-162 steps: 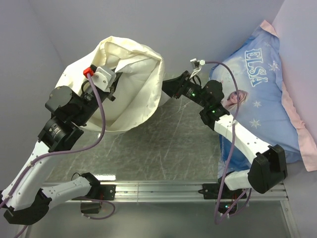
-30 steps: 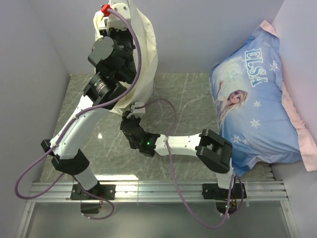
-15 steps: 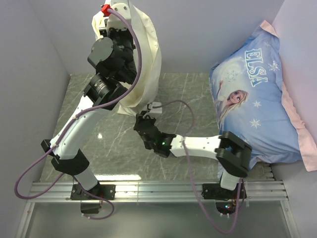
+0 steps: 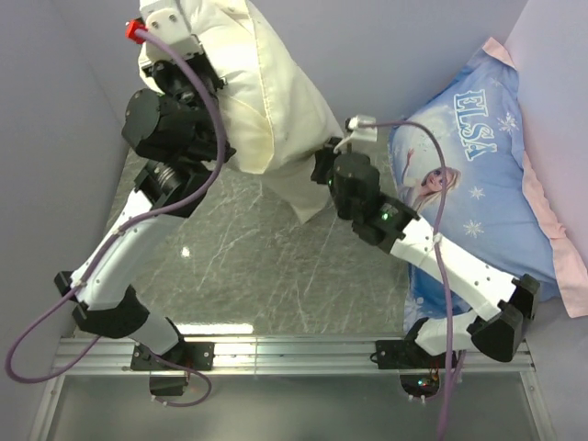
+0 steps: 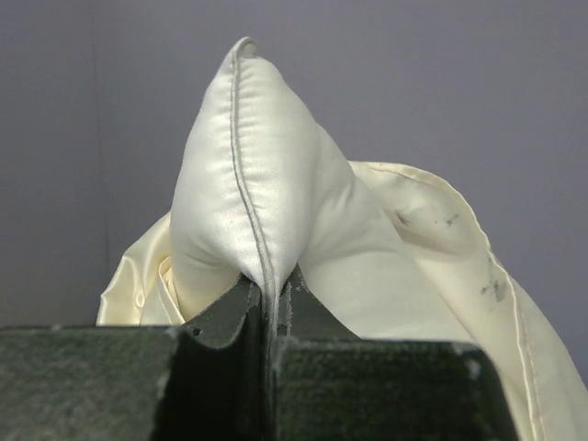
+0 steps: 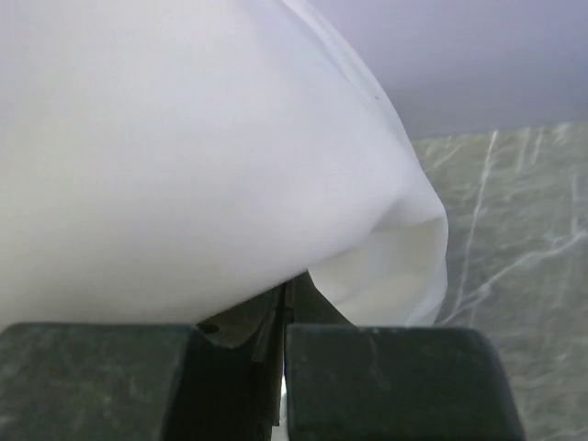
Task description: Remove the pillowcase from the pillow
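1. There are two grippers, one pillowcase [image 4: 266, 101], one white pillow [image 4: 308, 197] and one blue Elsa-print pillow [image 4: 478, 202].
2. The pillowcase is plain cream cloth, a little shiny, with a few small dark specks. It hangs high above the far left part of the marble table [image 4: 276, 266].
3. The left gripper [image 5: 273, 294] is closed tight on a seamed corner of the white pillow and holds it up.
4. The right gripper [image 6: 283, 308] is closed on white cloth at the lower right end of the bundle. This seems to be the pillowcase.
5. The Elsa-print pillow leans at the far right.
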